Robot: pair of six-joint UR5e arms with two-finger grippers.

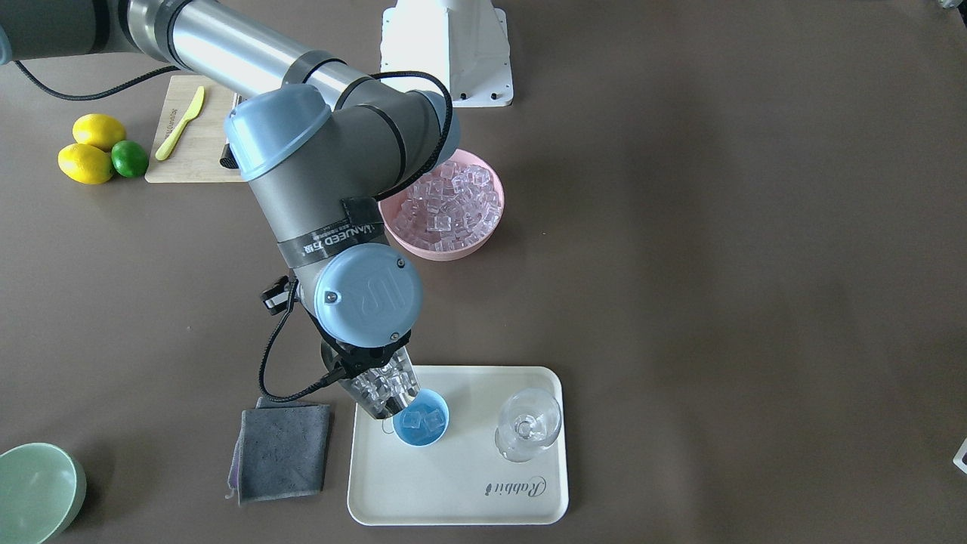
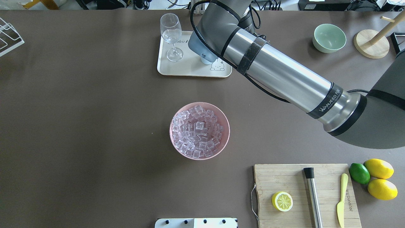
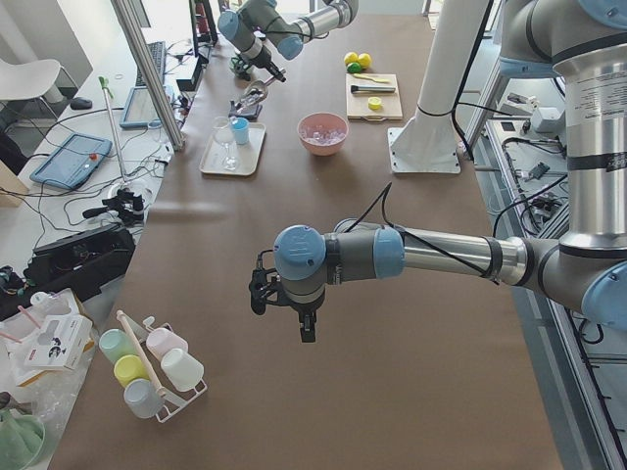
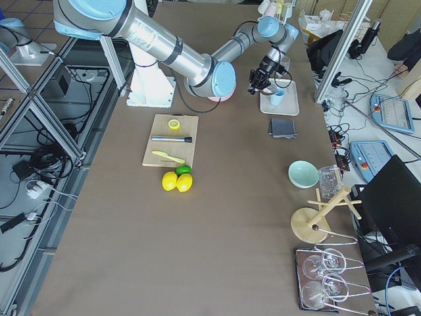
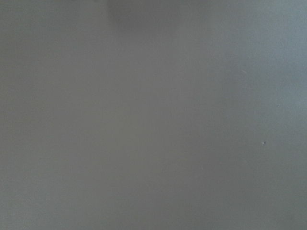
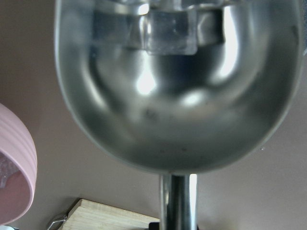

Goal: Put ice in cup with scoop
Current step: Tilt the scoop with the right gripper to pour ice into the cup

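Note:
My right arm reaches over the white tray (image 1: 453,483). The steel scoop (image 1: 381,389) is tipped down at the rim of the light-blue cup (image 1: 430,438). It carries several clear ice cubes, and a few ice cubes (image 1: 420,420) lie in the cup. My right gripper (image 4: 258,80) is hidden under its wrist in the front view. In the right wrist view the scoop's trough (image 6: 177,96) fills the frame with a cube (image 6: 170,31) at its far end, and the handle runs back to the gripper. My left gripper (image 3: 307,331) hovers over bare table far away; I cannot tell its state.
A pink bowl (image 1: 442,253) full of ice (image 1: 449,204) stands mid-table. A clear stemmed glass (image 1: 527,425) stands on the tray beside the cup. A grey cloth (image 1: 281,452) lies beside the tray, a green bowl (image 1: 34,491) beyond. A cutting board (image 2: 284,180) holds a steel cylinder (image 2: 313,196).

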